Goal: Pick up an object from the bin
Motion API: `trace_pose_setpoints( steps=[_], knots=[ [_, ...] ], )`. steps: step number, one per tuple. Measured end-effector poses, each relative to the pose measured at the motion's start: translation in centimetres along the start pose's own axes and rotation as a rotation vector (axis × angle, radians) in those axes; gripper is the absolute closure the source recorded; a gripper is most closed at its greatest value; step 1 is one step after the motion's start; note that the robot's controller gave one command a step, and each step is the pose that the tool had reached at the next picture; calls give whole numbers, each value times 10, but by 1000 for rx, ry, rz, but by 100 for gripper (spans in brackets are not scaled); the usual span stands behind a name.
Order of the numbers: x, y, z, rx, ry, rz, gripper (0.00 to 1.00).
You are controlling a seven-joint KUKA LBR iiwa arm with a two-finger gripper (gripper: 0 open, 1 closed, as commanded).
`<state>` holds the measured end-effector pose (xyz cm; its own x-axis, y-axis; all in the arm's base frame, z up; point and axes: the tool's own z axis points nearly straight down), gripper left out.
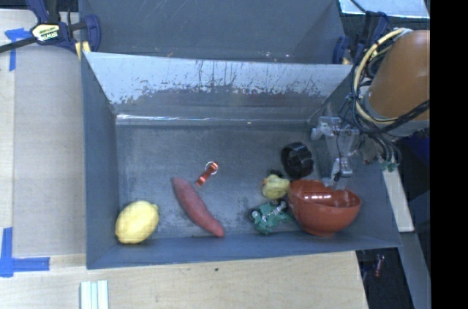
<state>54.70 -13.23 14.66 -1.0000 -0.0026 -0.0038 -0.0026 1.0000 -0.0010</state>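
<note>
My gripper (341,158) hangs at the bin's right side, just above the far rim of a red bowl (325,209) that stands upright in the front right corner. A black cylinder (297,159) lies just left of the gripper. A small yellow lump (276,187) rests against the bowl's left side, with a green toy (268,218) in front of it. Nothing shows in the gripper's grasp.
A long red root-shaped thing (197,207) lies in the front middle, with a small red and white piece (208,172) behind it. A yellow lemon (137,221) sits in the front left corner. The arm comes in over the right wall.
</note>
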Motion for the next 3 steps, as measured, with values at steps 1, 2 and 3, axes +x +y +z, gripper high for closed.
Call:
trace_pose_setpoints(
  steps=[1, 2, 3],
  knots=[
    [-1, 6, -15, -1, 12, -12, 0],
    [37, 25, -45, -1, 4, -34, 0],
    [-27, 56, 32, 0, -9, -190, 100]
  ],
)
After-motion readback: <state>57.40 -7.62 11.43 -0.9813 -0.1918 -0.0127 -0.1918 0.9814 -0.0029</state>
